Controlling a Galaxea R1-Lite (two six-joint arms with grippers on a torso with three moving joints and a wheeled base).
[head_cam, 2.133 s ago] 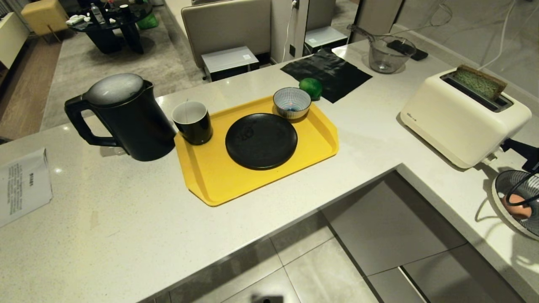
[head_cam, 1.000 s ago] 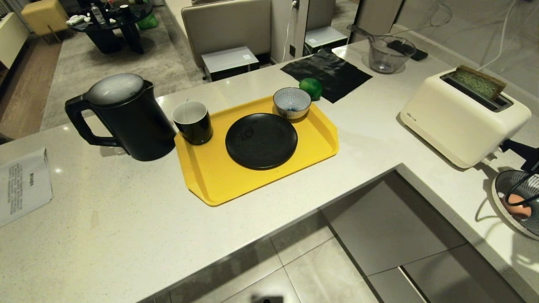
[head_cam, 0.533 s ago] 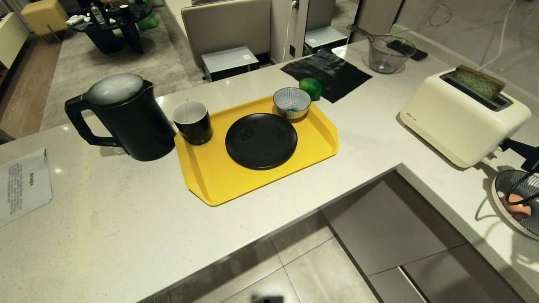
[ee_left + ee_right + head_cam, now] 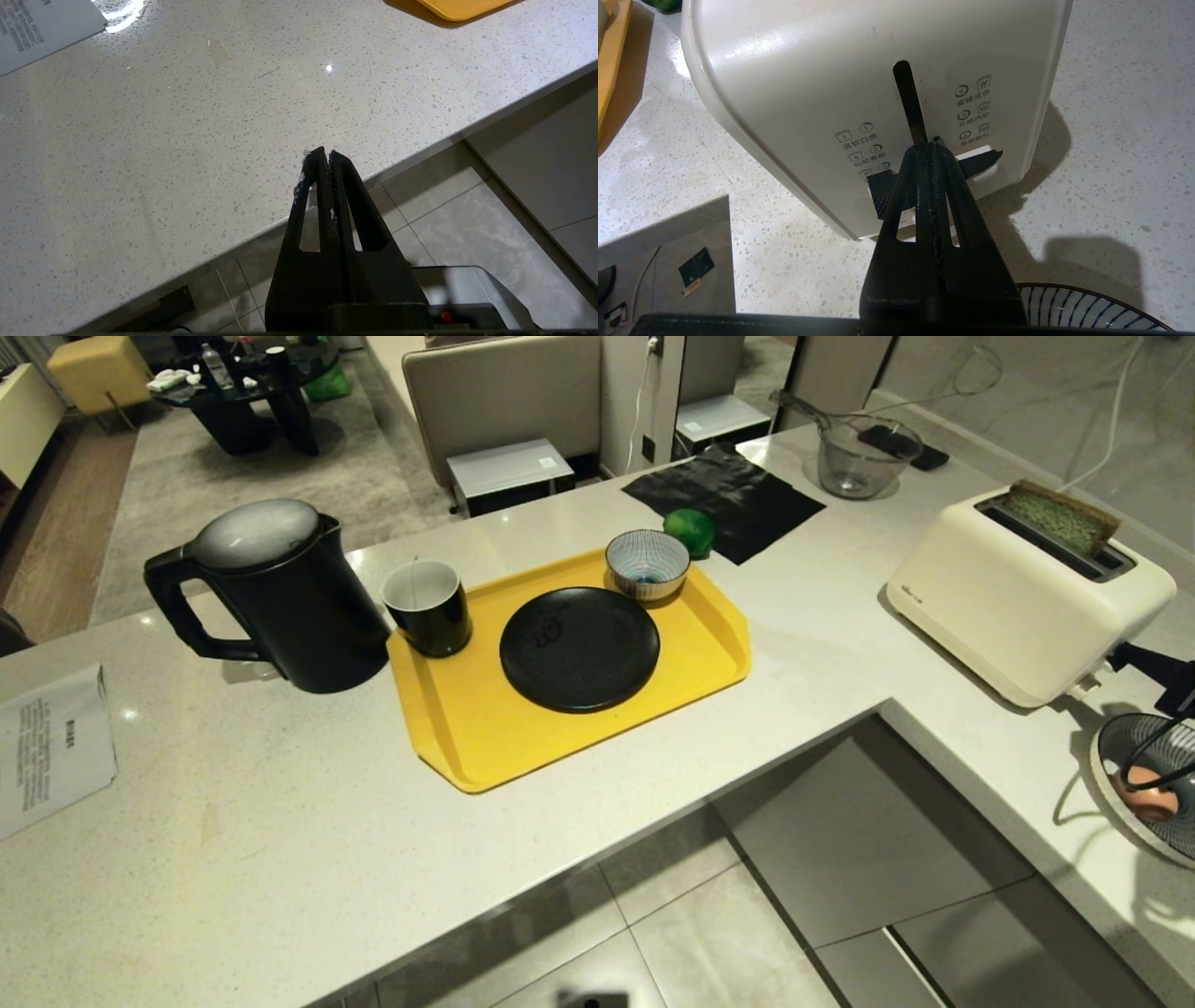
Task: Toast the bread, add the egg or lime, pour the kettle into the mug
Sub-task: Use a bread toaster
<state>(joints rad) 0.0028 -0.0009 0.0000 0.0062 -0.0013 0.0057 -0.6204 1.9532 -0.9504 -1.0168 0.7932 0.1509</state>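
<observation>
A: Where's the bread (image 4: 1064,518)?
B: Standing on edge in the slot of the white toaster (image 4: 1018,602) on the right counter, top sticking out, its long axis along the slot, running from the near right end back toward the far left.
A: And the right gripper (image 4: 930,148)?
B: Fingers pressed together, holding nothing, tips at the toaster's black lever (image 4: 980,164) on its end panel.
A: The left gripper (image 4: 324,156)?
B: Closed and empty, over the counter edge.
A: The kettle (image 4: 271,597)?
B: Upright left of the yellow tray (image 4: 485,737), handle pointing left, just beside the mug (image 4: 428,608)
</observation>
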